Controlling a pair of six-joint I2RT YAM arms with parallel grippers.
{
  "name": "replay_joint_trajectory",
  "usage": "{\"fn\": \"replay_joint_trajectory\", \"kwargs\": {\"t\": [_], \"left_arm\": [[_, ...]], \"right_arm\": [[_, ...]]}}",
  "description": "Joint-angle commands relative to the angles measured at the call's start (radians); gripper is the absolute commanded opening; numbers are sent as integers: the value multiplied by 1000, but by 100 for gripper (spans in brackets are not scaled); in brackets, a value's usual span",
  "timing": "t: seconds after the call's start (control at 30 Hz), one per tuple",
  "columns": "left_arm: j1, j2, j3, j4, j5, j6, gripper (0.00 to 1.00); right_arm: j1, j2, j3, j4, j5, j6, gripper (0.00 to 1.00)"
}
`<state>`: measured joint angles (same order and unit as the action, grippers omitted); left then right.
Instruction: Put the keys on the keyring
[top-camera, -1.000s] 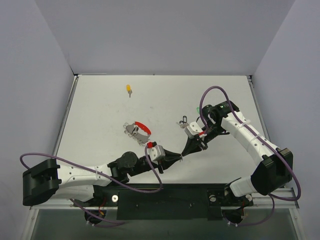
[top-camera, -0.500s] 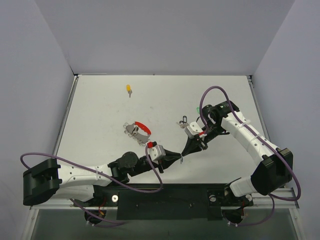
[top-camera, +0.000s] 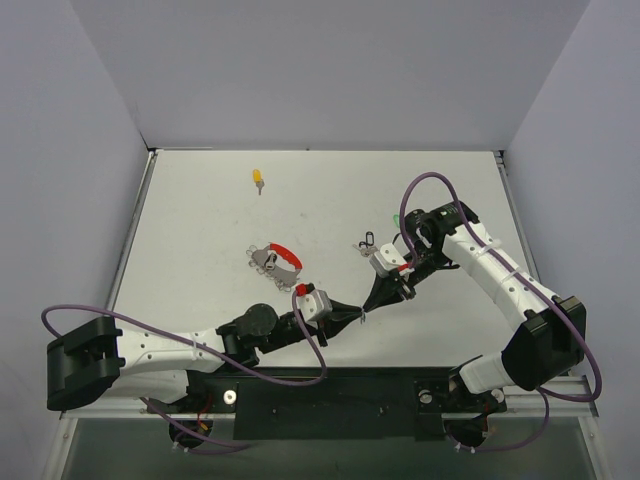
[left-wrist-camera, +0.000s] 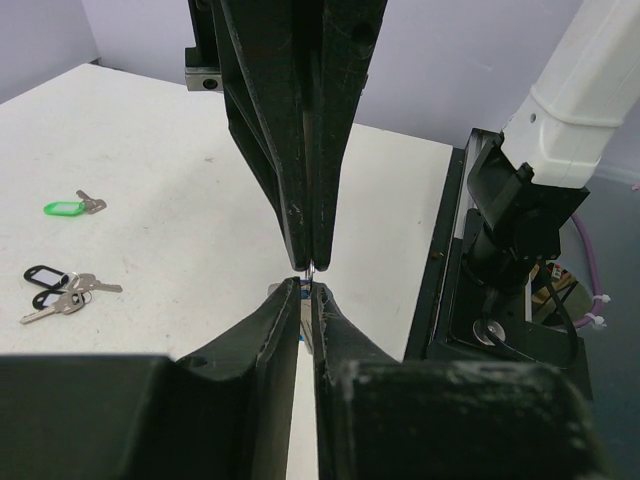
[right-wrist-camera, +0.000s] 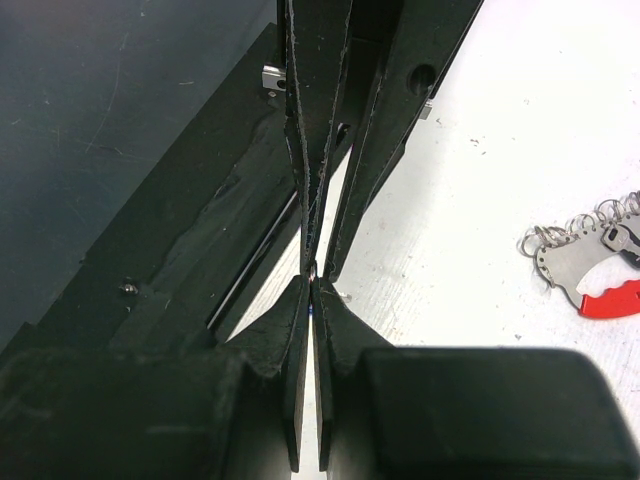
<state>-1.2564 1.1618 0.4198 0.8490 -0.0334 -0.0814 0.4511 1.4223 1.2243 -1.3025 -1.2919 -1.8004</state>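
Note:
My left gripper and right gripper meet tip to tip over the near middle of the table. Both are shut on the blue key, a thin blue and silver sliver pinched between the two pairs of jaws; most of it is hidden. It also shows as a blue edge in the right wrist view. The keyring, a silver loop with a red arc, lies flat on the table to the left of the grippers. It also shows in the right wrist view.
A yellow key lies at the far left. A green key and a black key lie beside the right arm; both also show in the left wrist view, green, black. The black base rail runs along the near edge.
Both grippers stay tip to tip with hardly any movement. A small silver bit of the key now shows just below where the tips meet.

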Motion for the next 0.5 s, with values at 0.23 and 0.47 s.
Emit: {"fn": "replay_joint_trajectory", "kwargs": {"t": [0.23, 0.47], "left_arm": [[-5, 1, 42, 32, -19, 11, 19], [-5, 2, 40, 36, -22, 15, 17]], "right_arm": [[-6, -19, -5, -219, -73, -30, 0], [1, -14, -8, -219, -73, -28, 0]]}}
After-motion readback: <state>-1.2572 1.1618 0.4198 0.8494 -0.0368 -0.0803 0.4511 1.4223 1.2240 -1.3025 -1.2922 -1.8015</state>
